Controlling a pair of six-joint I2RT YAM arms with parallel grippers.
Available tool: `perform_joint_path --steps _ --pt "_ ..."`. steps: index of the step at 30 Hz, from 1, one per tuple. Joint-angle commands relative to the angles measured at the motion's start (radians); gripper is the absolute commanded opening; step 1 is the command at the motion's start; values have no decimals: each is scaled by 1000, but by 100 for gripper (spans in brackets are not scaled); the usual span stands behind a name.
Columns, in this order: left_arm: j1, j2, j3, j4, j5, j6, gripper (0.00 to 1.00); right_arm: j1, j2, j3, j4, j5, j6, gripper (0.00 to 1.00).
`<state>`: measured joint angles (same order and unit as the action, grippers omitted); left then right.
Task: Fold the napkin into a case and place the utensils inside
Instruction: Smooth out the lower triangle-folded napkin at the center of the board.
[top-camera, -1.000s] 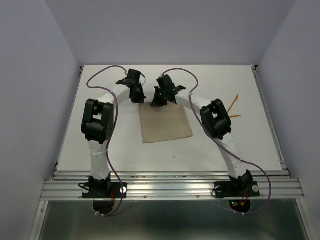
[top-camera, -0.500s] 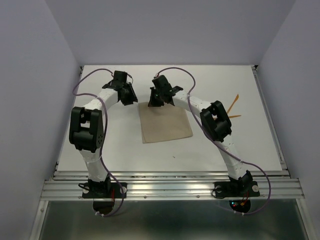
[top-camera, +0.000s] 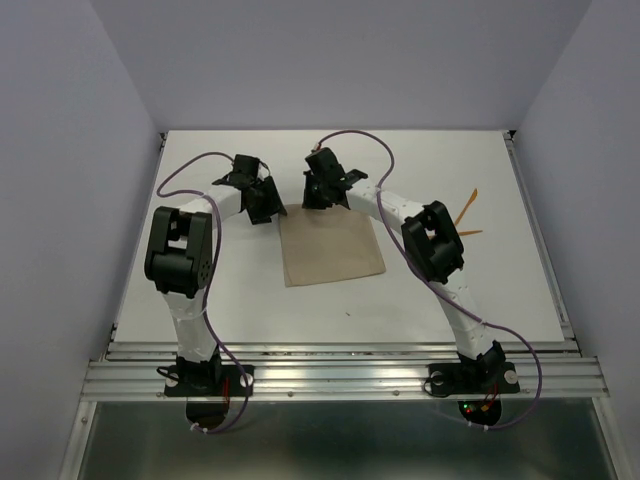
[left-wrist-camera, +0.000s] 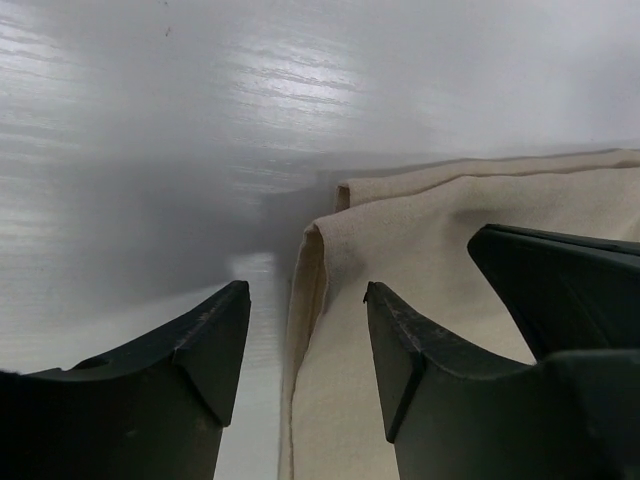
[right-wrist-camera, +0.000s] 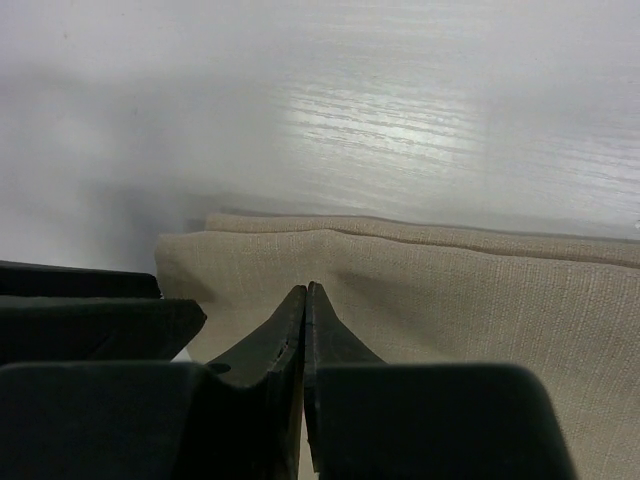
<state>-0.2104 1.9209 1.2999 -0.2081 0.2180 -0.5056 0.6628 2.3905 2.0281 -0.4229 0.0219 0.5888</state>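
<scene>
The tan napkin (top-camera: 331, 248) lies flat mid-table, folded in two layers. My left gripper (top-camera: 264, 203) hangs at its far left corner, open. In the left wrist view the napkin's (left-wrist-camera: 440, 250) layered left edge runs between the spread jaws of the left gripper (left-wrist-camera: 305, 295), untouched by them. My right gripper (top-camera: 318, 196) is over the napkin's far edge, shut. In the right wrist view its tips (right-wrist-camera: 305, 290) are pressed together just above the napkin (right-wrist-camera: 470, 290), with no cloth between them. Two orange utensils (top-camera: 467, 209) (top-camera: 469, 233) lie on the table to the right of the right arm.
The two grippers are close together; the right one shows as a black shape (left-wrist-camera: 560, 290) in the left wrist view. The white table (top-camera: 350, 300) has raised rails along its left and right sides. Purple cables (top-camera: 352, 139) loop over both arms.
The left gripper has let go and opened wide; its arm swung out to the left, then came back to the napkin's far left corner. The right gripper stayed shut and barely moved.
</scene>
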Motion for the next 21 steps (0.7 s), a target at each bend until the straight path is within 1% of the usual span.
perform_joint_path --steps 1,3,9,10,14,15,17,19,20,21 --pt "-3 35 10 47 24 -11 59 1 -48 9 -5 38 -23 4" --pt "-4 56 28 47 27 -13 55 1 -34 29 -13 35 -23 4" --pt "-4 89 56 49 29 -27 55 1 18 69 -28 35 -27 4" --pt "-6 90 55 58 34 -31 52 1 32 75 -28 35 -27 4" --pt "-11 92 56 75 70 -40 38 1 75 103 -48 16 -17 4" --pt "-14 87 55 78 78 -43 32 1 82 95 -47 16 -12 4" --pt "-18 81 52 87 89 -48 24 1 82 84 -45 19 -3 4" --pt "-23 75 53 88 101 -51 12 1 78 70 -47 21 -1 4" --pt "-24 67 53 88 103 -53 10 1 75 67 -45 21 0 4" --pt "-27 61 53 88 107 -54 5 1 70 60 -43 23 0 4"
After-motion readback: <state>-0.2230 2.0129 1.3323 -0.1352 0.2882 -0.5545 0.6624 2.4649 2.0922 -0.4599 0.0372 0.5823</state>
